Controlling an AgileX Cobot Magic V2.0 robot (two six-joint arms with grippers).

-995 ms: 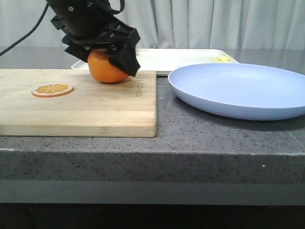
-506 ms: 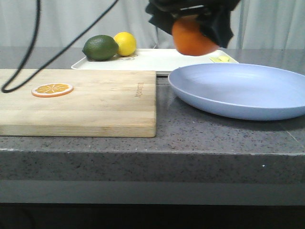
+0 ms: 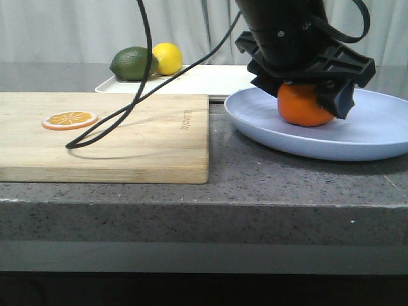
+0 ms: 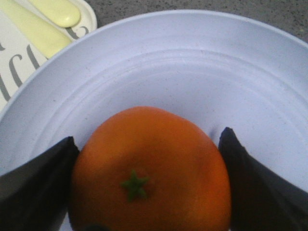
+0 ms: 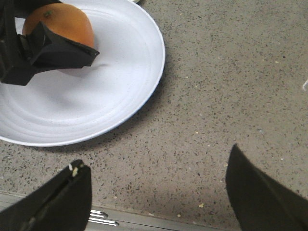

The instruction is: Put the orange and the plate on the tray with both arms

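Your cutting board (image 3: 105, 134) lies at the left of the desk (image 3: 255, 185). It carries an engraved mark near its right edge, too small for you to read. An orange slice (image 3: 70, 118) lies flat on the board, and a loop of black cable (image 3: 121, 115) droops onto the wood.

Behind the board you see the tray (image 3: 210, 80), cream-white, with an avocado (image 3: 133, 63) and a lemon (image 3: 167, 58) touching each other at its left end. In the left wrist view the tray (image 4: 19, 62) shows grey lettering, cut off and unreadable, beside 2 pale yellow pieces (image 4: 43, 24).

To the right, the plate (image 3: 382, 137) sits on the desk just beside the board, its far rim close to the tray. The orange (image 3: 303, 104) rests in the plate, left of its middle. Your left gripper (image 3: 306, 89) comes down over it, 1 jaw on each side, closed against the fruit. The left wrist view shows the orange (image 4: 150, 171) stem-up between both jaws, with the plate (image 4: 192, 62) beneath.

Your right gripper (image 5: 159, 192) hangs over bare desk (image 5: 231, 86) near the plate's (image 5: 96, 96) edge, jaws wide apart and holding nothing.

The desk is dark grey speckled stone with a thick front edge. Pale curtains (image 3: 76, 29) hang behind.
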